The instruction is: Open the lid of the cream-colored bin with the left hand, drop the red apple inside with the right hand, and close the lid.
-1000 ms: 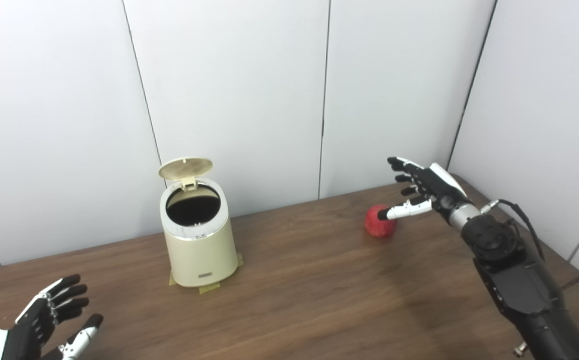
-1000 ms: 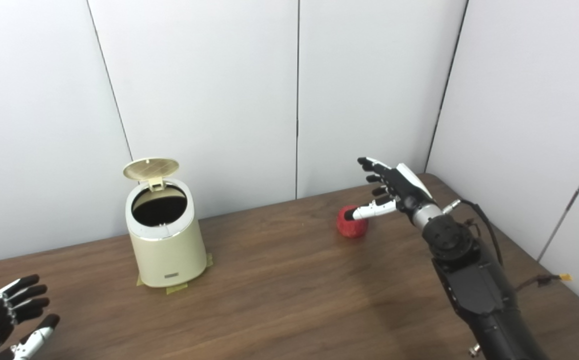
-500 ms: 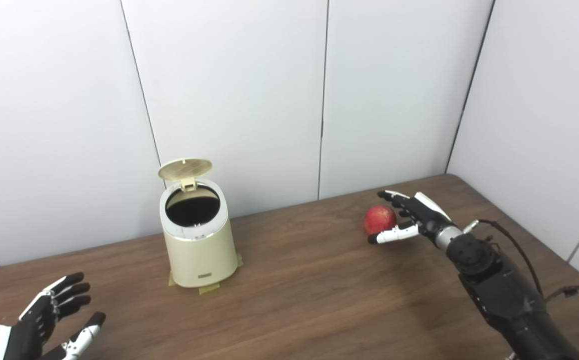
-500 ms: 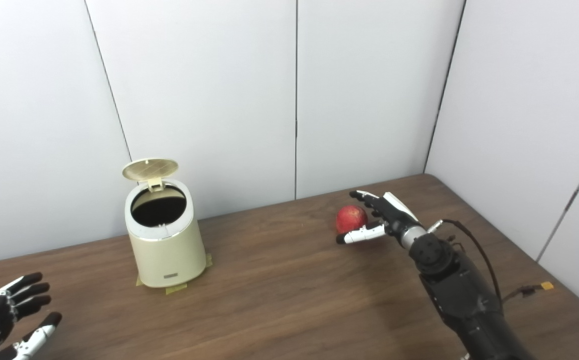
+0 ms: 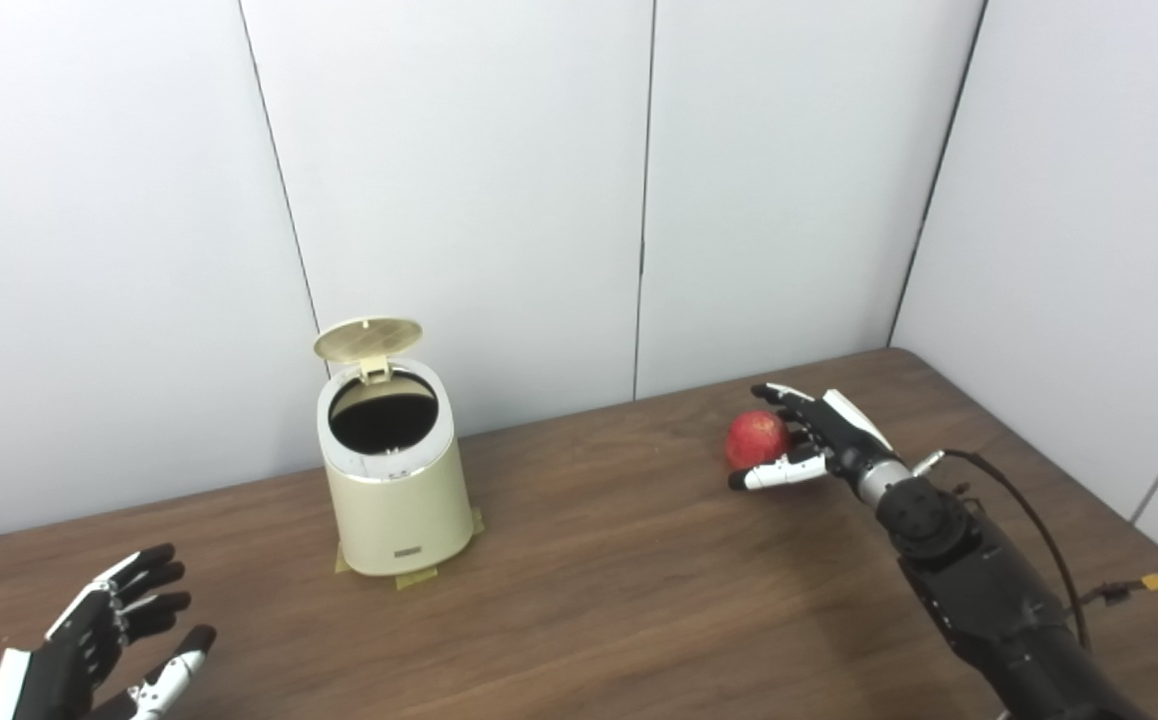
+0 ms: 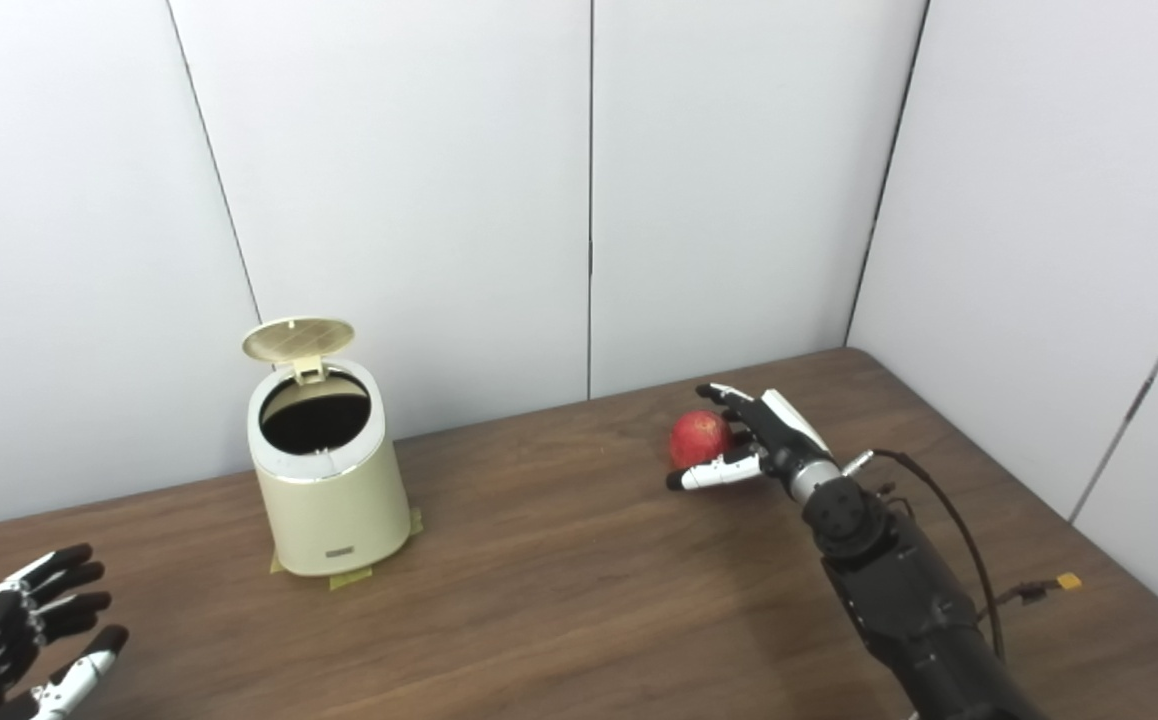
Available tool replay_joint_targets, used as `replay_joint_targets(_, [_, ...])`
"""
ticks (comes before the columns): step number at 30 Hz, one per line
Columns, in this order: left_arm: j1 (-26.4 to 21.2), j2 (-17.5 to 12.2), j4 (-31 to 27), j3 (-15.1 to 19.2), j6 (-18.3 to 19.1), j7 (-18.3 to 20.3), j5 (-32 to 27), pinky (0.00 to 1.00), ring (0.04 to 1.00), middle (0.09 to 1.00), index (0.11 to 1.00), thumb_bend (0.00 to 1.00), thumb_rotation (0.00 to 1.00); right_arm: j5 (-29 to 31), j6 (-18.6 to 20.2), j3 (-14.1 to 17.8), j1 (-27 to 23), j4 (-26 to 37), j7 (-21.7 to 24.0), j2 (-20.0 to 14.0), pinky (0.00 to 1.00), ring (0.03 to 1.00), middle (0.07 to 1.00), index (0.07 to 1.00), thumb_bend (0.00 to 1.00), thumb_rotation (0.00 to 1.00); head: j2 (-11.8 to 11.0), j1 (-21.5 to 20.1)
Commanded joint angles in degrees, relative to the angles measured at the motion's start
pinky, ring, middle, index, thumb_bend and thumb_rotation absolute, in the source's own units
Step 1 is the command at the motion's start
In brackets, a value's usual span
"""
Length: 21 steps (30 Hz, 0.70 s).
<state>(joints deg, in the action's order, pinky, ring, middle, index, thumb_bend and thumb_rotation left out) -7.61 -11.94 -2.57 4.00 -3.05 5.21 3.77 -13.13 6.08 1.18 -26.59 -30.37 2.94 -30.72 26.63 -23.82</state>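
Lid (image 5: 368, 338) stands tipped back on its rear hinge, so you have the dark round mouth of the cream-colored bin (image 5: 399, 500) clear for a drop from above. Your right hand (image 5: 811, 445) cups the red apple (image 5: 756, 438) where it sits on the wooden table (image 5: 639, 580), well to the right of the bin; fingers curve behind it and the thumb reaches in front, spread and not yet clamped. Your left hand (image 5: 104, 650) waits low at the near left edge, fingers apart, holding nothing. The apple looks round, smooth and likely to roll, so close evenly. The bin is a smooth tapered plastic drum; tape tabs at its base appear to keep it put.
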Motion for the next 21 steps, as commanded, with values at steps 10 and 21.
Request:
replay_joint_targets(10, [-1.27,-1.08,-1.83,0.44,-1.82,0.04,-0.54,0.74,0.714,0.78,0.796,0.48,0.0,-6.88,-5.19,-4.05,-2.23,-1.88,-4.32,-2.3,0.56,0.632,0.75,0.76,0.83,0.08,0.72,0.15])
replay_joint_targets(21, [-1.17,-1.55,-1.65,0.36,-2.0,0.1,-0.09,0.71,0.707,0.77,0.778,0.49,0.0,-9.43,-2.33,-5.46,-0.36,3.72,-3.82,-1.98,0.49,0.453,0.481,0.504,0.52,0.0,1.28,0.35])
